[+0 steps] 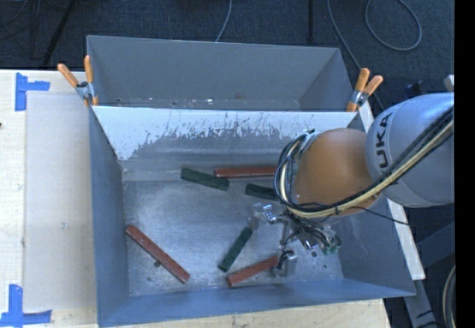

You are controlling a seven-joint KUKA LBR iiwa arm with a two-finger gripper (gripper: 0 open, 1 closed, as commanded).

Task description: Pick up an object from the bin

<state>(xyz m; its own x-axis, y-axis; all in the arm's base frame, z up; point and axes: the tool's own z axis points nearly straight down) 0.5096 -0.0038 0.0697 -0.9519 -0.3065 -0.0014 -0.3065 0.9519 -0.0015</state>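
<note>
Fingers (283, 263) over brown stick (249, 272), grey bin (148, 204), dark carpet (148, 7)

Grey arm (415, 148) with dark lettering; orange wrist cover (334, 167); looped black cables (285, 171).

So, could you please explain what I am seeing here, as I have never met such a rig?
One camera looks down on a grey metal bin, slightly from one side. The big rounded shape from the right is a robot arm, with an orange wrist cover and a gripper low in the bin. On the floor lie loose brown sticks and dark green sticks. The gripper is at the right end of the nearest brown stick; whether it holds it, I cannot tell.
</note>
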